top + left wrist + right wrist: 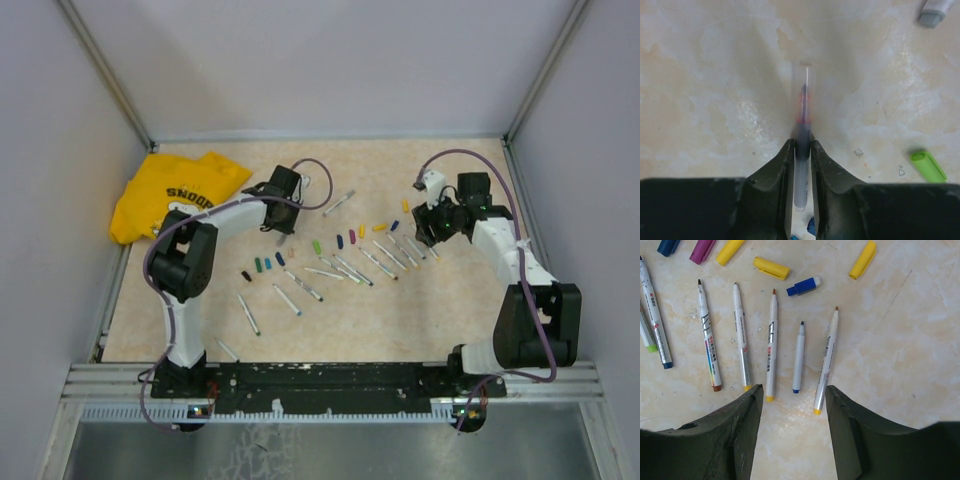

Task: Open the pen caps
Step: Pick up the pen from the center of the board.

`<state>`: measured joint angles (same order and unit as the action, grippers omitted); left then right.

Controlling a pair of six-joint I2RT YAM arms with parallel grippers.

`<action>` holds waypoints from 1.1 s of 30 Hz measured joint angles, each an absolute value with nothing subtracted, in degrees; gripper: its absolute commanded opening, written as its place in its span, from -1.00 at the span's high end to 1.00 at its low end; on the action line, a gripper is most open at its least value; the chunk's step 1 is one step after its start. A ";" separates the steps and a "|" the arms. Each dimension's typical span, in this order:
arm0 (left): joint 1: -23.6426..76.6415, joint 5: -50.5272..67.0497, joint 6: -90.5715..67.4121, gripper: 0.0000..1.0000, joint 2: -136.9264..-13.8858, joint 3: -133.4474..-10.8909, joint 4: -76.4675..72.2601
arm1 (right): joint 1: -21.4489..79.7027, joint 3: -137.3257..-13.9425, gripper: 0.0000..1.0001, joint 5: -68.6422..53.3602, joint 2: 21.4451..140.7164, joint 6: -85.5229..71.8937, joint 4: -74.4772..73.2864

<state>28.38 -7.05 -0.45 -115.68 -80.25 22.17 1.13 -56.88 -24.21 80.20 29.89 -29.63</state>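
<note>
Left gripper (801,144) jaws narrow, pinching a thin grey-white pen barrel (800,172) (blurred); right gripper (792,401) jaws wide, empty, above uncapped white pens (771,340); small coloured plastic pen caps (341,241) loose on beige tabletop (420,310), between arms

On the table (440,300), the caps (345,240) lie in a slanting row between my 2 arms, with the pens (340,268) just nearer me. A shirt (160,195) lies in the far left corner. 1 pen (801,170) sits between the fingers of my left gripper (801,145). My right gripper (794,390) hangs over the pens at the right end.
</note>
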 measured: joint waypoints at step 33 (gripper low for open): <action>27.79 14.28 -17.26 1.00 -63.02 -37.06 -18.63 | 6.07 -33.52 -0.08 -58.59 55.13 9.65 3.68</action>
<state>27.79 14.28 -17.26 -63.02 -37.06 -18.63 6.07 -33.52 -58.59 55.13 9.65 3.68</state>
